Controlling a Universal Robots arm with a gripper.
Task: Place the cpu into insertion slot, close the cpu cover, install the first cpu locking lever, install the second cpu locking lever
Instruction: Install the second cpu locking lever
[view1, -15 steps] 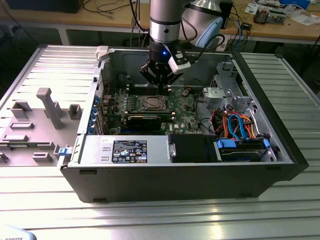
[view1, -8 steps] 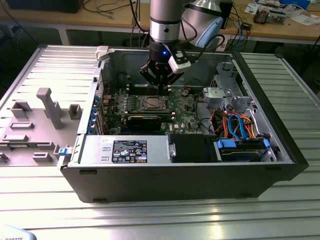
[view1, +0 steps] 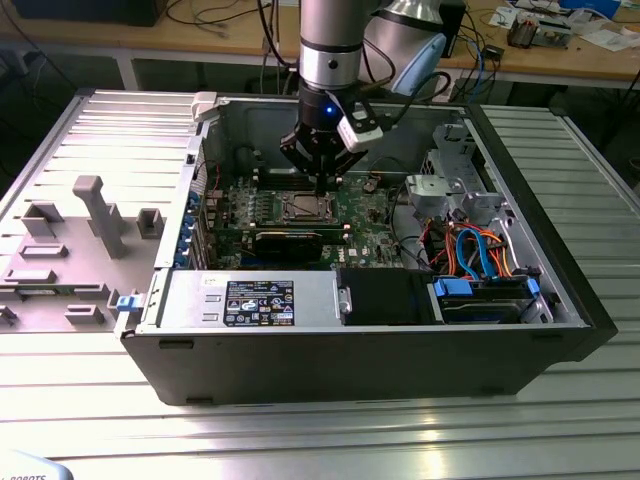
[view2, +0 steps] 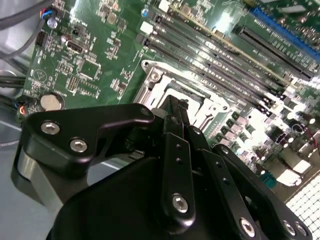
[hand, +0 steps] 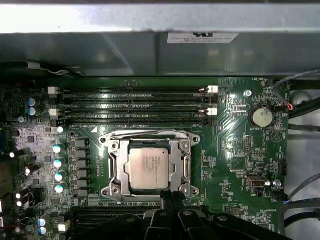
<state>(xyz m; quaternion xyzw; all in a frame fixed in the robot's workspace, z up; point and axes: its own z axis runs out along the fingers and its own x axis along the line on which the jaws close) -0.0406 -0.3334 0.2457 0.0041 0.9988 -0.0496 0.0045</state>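
Down inside the open black computer case (view1: 560, 300), flat on the green motherboard (hand: 235, 155): the small square silvery-grey cpu (hand: 148, 169), metal top facing up, edges square with the socket around it, no long axis to speak of. Seated in the square silver-rimmed insertion slot (hand: 114, 192), the thin silvery frame-shaped cpu cover (hand: 179, 167) lying down flat around the chip, its big cut-out showing the chip's top. Thin wire locking lever (hand: 145, 134) running along the socket edge nearest the memory slots; latched or not, cannot tell.

Four long dark memory slots (hand: 135, 107) lying parallel just beyond the socket, towards the case wall. Round silver coin battery (hand: 261, 117) off to one side of them.

Black multi-link gripper (view1: 322, 185) hanging straight down over the socket in the exterior view, fingers drawn close together to a narrow point, nothing between them. In the second wrist view, gripper (view2: 176, 107) tips pinched together just above the socket's metal frame; contact with it hard to judge.

Elsewhere in the case: silver-grey power supply box (view1: 255, 300) along the near wall, orange and blue cables (view1: 480, 250) bundled at the exterior view's right.
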